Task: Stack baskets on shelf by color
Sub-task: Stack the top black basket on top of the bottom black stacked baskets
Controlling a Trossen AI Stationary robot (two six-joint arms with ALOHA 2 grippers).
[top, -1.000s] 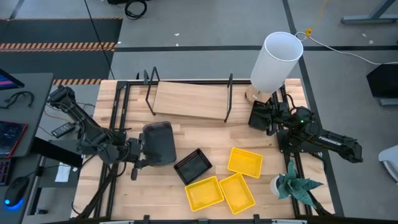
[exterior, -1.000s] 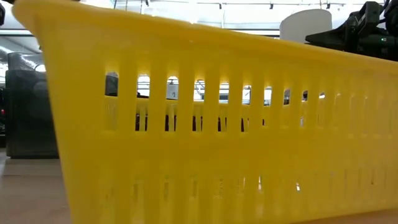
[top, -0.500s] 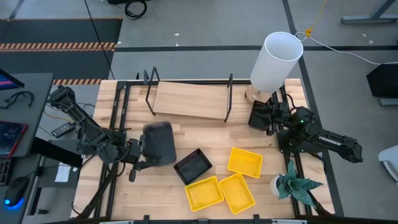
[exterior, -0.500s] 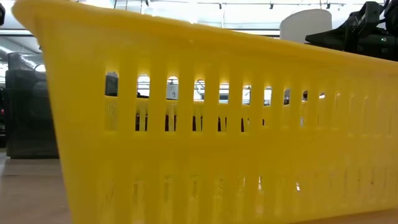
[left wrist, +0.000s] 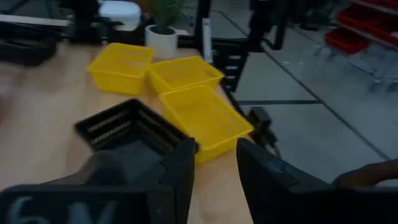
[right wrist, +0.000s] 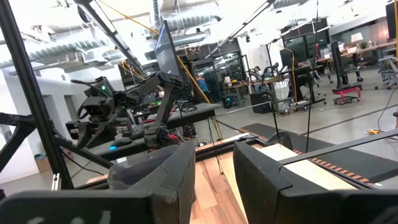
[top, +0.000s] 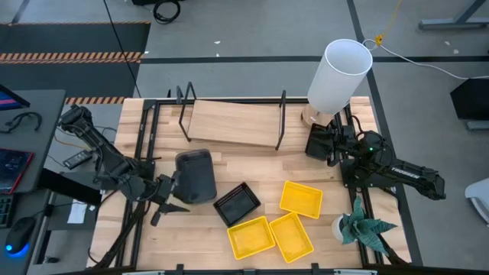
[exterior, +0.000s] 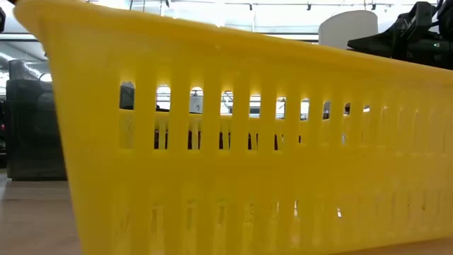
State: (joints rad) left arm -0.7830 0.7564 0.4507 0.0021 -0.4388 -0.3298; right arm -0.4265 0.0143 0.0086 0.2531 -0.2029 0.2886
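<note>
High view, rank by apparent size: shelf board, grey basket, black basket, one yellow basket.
1. shelf, clearly largest.
2. grey basket.
3. black basket and the yellow basket look about alike; not ranking them. The grey one's margin over these is large.

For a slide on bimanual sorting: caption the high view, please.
Left gripper beside a grey basket; three yellow baskets unsorted, shelf bare.
</note>
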